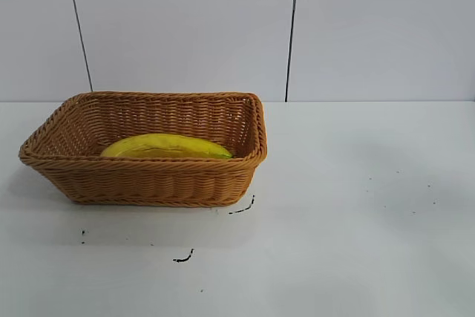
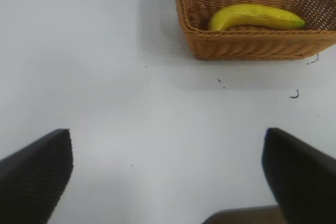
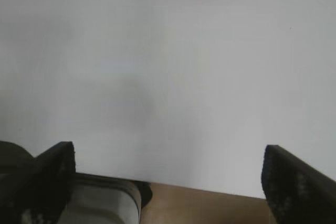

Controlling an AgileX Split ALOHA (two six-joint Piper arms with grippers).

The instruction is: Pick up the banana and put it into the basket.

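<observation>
Near field, exterior view: bare white worktop (image 1: 356,257) with a few small black marks (image 1: 183,257) toward its near-left part; a further curved mark lies just off the basket's near-right corner. Neither arm appears in this view.

Middle field: the basket (image 1: 148,183), tan woven wicker with flared sides and a braided rim, stands on the left half of the worktop, its long side facing the camera. The banana (image 1: 166,146) lies inside it, flat on the basket floor, lengthwise along the long axis, its yellow back showing above the near rim and its darker tip toward the right end.

Far field: a pale panelled wall (image 1: 185,27) with two dark vertical seams, meeting the worktop's far edge.

Left wrist view: the left gripper (image 2: 167,174) hangs over bare worktop well apart from the basket (image 2: 252,45), fingers (image 2: 37,174) spread wide and empty; the banana (image 2: 254,17) is seen resting in the basket.

Right wrist view: the right gripper (image 3: 168,177) is released, fingers (image 3: 296,182) spread wide with nothing between them, over bare white worktop near an edge where a brown surface (image 3: 210,205) shows.
</observation>
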